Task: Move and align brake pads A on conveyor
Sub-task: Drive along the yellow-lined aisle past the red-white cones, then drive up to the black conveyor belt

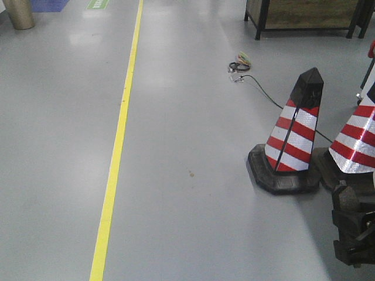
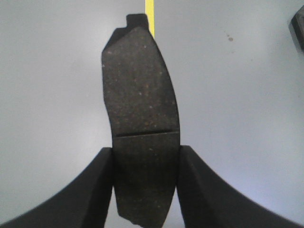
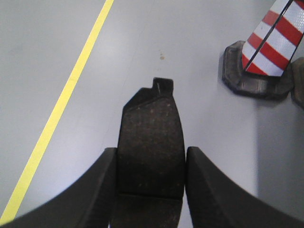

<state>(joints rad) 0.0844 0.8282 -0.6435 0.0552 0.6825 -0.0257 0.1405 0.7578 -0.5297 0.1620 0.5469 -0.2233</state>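
Clamping brake pads (image 2: 140, 95), left gripper (image 2: 146, 156), right gripper (image 3: 152, 156)

Looked like factory or workshop hall: smooth grey floor (image 1: 193, 175), yellow lane line (image 1: 119, 146), red-white striped traffic cones (image 1: 296, 137) on black bases, loose cable (image 1: 238, 66) lying about.

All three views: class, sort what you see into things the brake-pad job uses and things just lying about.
Job: left gripper, left brake pad; right gripper, right brake pad.
Lying about: striped cones, coiled cable, yellow floor line.
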